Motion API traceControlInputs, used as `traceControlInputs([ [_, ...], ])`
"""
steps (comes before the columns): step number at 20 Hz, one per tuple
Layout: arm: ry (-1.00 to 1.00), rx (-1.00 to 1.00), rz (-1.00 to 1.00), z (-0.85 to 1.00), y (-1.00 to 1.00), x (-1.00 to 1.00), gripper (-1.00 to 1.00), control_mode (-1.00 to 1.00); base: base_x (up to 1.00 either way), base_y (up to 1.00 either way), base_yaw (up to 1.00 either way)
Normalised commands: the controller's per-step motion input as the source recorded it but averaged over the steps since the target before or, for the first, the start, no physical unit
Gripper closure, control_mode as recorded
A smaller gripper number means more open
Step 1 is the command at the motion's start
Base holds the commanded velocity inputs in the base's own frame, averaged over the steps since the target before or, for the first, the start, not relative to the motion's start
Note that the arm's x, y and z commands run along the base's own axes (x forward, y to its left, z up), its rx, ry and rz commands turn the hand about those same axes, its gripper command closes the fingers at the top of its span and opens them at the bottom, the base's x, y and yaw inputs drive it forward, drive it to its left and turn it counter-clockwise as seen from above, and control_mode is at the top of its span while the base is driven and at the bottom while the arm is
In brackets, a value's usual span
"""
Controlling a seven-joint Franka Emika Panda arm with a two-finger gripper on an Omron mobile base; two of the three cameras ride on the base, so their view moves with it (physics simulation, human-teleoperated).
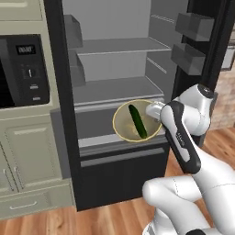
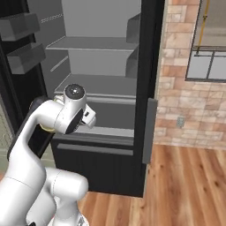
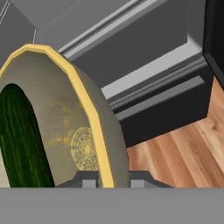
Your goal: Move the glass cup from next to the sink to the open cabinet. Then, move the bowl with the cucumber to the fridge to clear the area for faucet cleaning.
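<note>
A tan bowl (image 1: 123,124) with a yellow rim hangs tilted on edge in front of the open fridge (image 1: 114,89), level with its lower drawer. A dark green cucumber (image 1: 137,120) lies inside it. My gripper (image 1: 153,111) is shut on the bowl's right rim. In the hand view the rim (image 3: 87,109) runs down between the two fingertips (image 3: 89,180), the gripper (image 3: 113,181) clamps it, and the cucumber (image 3: 19,144) fills the left. The fridge (image 2: 101,84) stands behind my arm in the right base view. The glass cup is out of view.
A black microwave (image 1: 23,69) sits in cream cabinets (image 1: 32,156) left of the fridge. The fridge door with grey bins (image 1: 193,46) swings out to the right. A brick wall (image 2: 176,88) and a window (image 2: 207,44) stand to the right, above a wood floor (image 2: 176,185).
</note>
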Motion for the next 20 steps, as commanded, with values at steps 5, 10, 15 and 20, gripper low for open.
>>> traceControlInputs([
  [5,0.00,0.00,0.00,0.00,0.00,0.00,1.00,1.00,0.87,0.15,-0.09],
  [10,0.00,0.00,0.00,0.00,0.00,0.00,1.00,1.00,0.89,0.25,-0.08],
  [15,0.00,0.00,0.00,0.00,0.00,0.00,1.00,1.00,0.65,0.13,-0.05],
  [20,0.00,0.04,-0.15,0.13,0.13,0.13,1.00,-1.00,0.09,0.00,-0.01],
])
